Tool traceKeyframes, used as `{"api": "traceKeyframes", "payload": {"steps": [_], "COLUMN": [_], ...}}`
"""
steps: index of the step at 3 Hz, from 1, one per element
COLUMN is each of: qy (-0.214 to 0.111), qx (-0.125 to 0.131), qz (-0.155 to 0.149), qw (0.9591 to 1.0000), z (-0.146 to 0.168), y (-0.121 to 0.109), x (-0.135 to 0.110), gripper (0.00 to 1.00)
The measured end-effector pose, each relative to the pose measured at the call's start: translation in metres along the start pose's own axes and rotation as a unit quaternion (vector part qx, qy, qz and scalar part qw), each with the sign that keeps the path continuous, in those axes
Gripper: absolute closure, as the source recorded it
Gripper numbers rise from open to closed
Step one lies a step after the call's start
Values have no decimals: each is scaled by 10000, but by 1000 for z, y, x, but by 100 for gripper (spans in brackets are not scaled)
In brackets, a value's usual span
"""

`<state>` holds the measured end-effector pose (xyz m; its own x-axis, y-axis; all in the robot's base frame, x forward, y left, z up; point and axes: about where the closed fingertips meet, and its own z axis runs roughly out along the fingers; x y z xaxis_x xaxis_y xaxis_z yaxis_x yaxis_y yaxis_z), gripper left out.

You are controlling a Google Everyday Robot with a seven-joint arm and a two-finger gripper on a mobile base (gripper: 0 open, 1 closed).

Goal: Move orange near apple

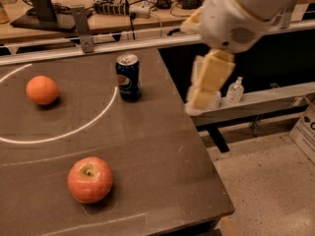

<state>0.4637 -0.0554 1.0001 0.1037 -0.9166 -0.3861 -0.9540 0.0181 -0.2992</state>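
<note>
The orange [42,90] is a small plain orange fruit on the dark table at the far left, inside a white painted arc. The apple [90,179] is red-pink with a stem dimple and sits near the table's front edge. The two fruits are well apart. My gripper [206,85] hangs in the air over the table's right edge, right of the can, far from both fruits, with nothing seen in it.
A blue Pepsi can [128,77] stands upright between the orange and the gripper. The table [162,161] ends at its right edge by the gripper. Small bottles [235,90] stand on a ledge beyond. A bench with cables [123,6] lies behind.
</note>
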Motion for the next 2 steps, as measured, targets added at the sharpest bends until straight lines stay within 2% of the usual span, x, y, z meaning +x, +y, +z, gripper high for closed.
{"api": "traceKeyframes", "payload": {"steps": [1, 2], "qy": [-265, -337], "qx": [67, 104], "qz": [-133, -298], "qw": [9995, 9989], "z": [32, 83], "y": [-13, -41], "x": [-56, -103], "gripper": [0, 0]}}
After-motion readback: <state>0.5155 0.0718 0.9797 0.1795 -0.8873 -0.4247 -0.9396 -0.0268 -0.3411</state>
